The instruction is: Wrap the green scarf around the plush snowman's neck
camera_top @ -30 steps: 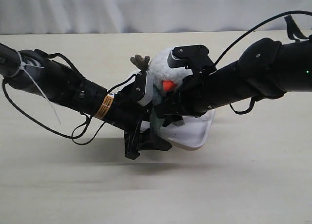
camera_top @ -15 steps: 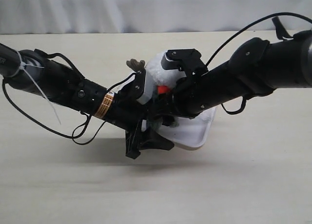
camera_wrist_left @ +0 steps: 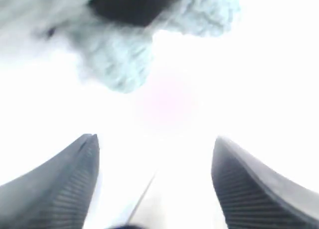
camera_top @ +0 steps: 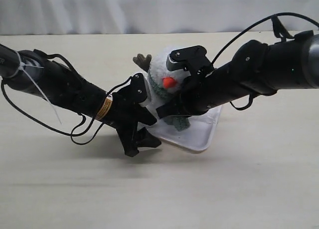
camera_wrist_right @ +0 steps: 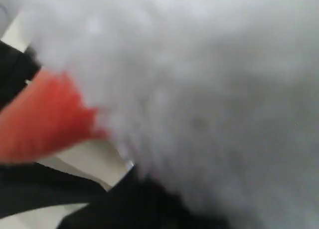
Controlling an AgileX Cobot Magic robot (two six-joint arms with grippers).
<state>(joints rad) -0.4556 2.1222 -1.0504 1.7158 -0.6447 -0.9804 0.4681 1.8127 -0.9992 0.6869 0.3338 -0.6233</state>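
Observation:
The plush snowman stands upright on a white tray, with its orange nose facing the camera. The green scarf lies around its neck, and one end hangs down in front. My left gripper is open and empty, low and left of the snowman. Its wrist view shows spread fingers and a scarf end ahead of them. My right gripper sits against the snowman's body under the nose. Its wrist view is filled with blurred white plush and the nose, so its jaws are hidden.
A brown twig arm sticks up left of the snowman's head. Both black arms cross in front of the tray, with loose cables hanging under the left one. A pale curtain closes off the back of the beige table.
My left gripper has pulled back and down, away from the snowman's neck. The snowman's head now shows more fully with the scarf around it. The right arm shifted slightly.

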